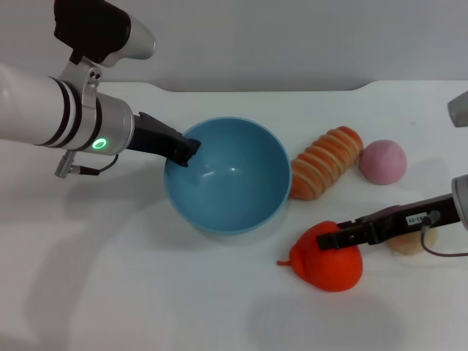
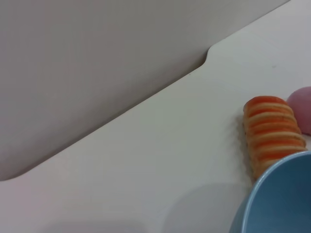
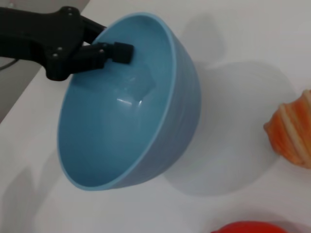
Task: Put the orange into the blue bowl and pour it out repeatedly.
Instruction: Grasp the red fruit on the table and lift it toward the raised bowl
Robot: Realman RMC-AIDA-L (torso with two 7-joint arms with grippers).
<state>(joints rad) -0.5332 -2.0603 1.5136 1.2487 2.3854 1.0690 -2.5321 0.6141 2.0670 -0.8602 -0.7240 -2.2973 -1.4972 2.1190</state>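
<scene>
The orange [image 1: 329, 265] sits on the surface just right of the blue bowl [image 1: 227, 175], the right gripper [image 1: 330, 240] clenched over it; it could roll free if lifted. The left gripper [image 1: 187, 151] pinches the bowl's rim. A striped loaf [image 1: 326, 163] crowds the bowl's right side.

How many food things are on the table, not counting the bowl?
4. A red-orange round orange lies near the front, a striped orange-and-cream bread loaf sits beside the light-blue bowl, a pink round bun beyond the loaf, and a tan ball partly hidden behind the right arm.
</scene>
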